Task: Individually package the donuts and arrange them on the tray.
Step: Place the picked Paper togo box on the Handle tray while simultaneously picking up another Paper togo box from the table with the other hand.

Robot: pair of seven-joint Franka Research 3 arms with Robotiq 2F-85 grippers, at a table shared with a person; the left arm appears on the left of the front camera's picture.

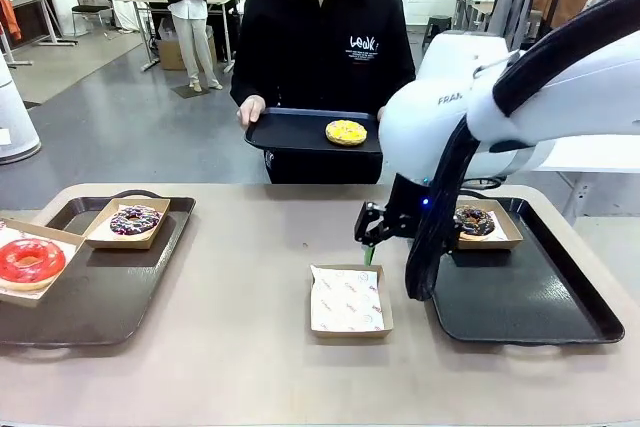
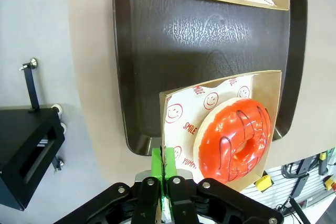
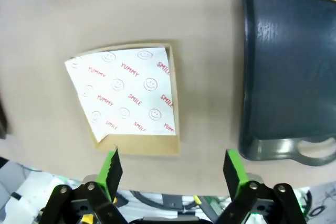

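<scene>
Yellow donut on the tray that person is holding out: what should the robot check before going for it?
1. Right claw open and empty: ok.
2. Paper-lined box at the table's middle empty, ready for a donut: ok.
3. Yellow donut lying free on the person's tray: ok.
4. That donut close enough to grab: cannot tell.
5. Right tray has room beside the boxed chocolate donut: ok.
6. Left claw free to help: not ok, it is shut on the red donut's box.
</scene>
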